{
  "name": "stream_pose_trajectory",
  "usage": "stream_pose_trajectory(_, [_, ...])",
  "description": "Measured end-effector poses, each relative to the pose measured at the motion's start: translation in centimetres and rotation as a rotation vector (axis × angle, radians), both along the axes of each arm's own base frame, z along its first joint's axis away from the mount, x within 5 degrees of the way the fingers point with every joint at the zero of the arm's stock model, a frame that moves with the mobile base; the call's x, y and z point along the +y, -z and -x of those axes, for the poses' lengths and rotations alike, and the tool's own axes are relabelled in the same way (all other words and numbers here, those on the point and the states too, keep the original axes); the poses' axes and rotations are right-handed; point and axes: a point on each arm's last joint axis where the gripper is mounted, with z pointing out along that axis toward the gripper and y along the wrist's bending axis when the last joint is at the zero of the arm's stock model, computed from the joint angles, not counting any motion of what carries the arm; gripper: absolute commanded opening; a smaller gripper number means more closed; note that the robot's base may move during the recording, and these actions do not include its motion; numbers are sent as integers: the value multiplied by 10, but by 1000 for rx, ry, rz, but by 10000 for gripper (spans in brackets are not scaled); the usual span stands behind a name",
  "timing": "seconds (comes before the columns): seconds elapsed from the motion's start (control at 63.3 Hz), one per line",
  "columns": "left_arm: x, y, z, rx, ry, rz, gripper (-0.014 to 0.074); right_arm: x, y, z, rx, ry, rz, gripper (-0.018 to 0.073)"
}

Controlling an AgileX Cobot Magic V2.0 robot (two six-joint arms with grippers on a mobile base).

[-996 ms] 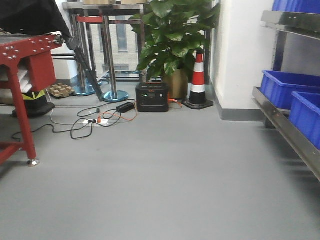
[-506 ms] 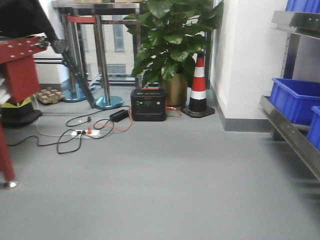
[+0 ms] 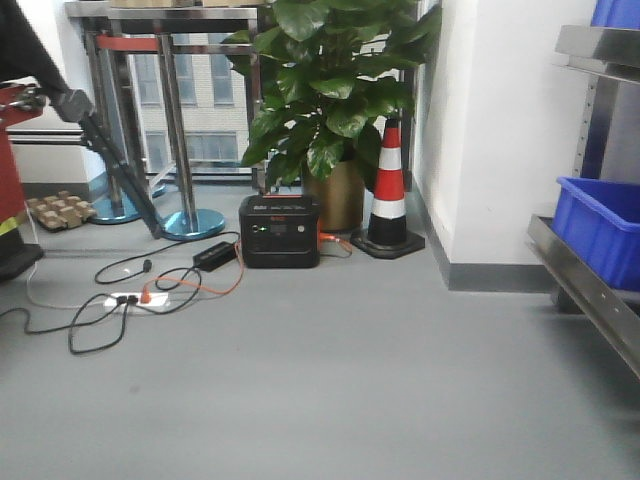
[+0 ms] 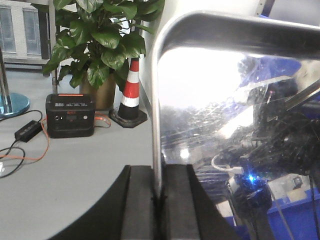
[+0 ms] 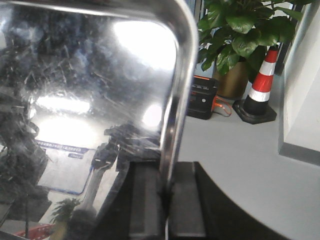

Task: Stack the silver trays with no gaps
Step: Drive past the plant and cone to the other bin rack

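the left gripper is shut hard on the thin out-turned rim of a silver tray, with one black finger pressed on each side of the edge. in the left wrist view the rim runs straight up from the jaws to a rounded corner. the scratched, shiny pan fills the right half of the picture with blurred reflections.

the right gripper is clamped the same way on the rim of a silver tray. here the pan spreads to the left of the jaws, with its rounded corner at the upper right. i cannot tell whether both arms grip one tray or two.

past the tray lies grey floor. a black power station with orange trim sits in front of a potted plant. a red-and-white traffic cone stands just beside the plant, close to the corner of a white wall. cables trail left from the power station across the floor. chrome posts on round bases stand behind them. at the right edge a blue bin rests on a steel shelf.
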Motion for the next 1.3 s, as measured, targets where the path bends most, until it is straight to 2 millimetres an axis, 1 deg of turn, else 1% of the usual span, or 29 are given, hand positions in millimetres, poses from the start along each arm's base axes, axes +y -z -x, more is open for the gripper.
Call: stream_pose_trajectory(1.296, [0,0,0,-3,0,1,-16,0,0,0,1,1,1,-57])
